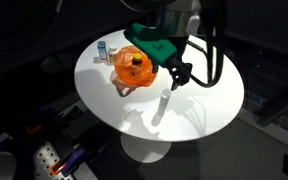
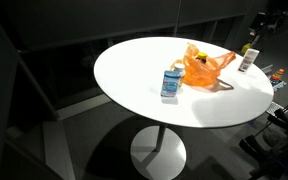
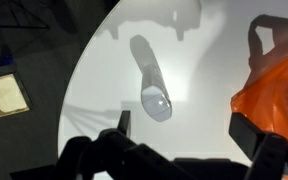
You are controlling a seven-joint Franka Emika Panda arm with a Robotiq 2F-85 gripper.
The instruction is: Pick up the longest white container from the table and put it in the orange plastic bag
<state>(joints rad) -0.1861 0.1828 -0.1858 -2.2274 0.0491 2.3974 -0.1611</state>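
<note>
jaws spread, prob. just above upright white container (image 3: 151, 80) nr orange bag (image 1: 134, 68)

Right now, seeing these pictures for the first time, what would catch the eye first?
The bright, crinkled orange plastic bag stands out on the round white table. Close beside it stands the longest white container, upright and throwing a long shadow. In the wrist view the gripper is open above the container, not holding it.
</note>
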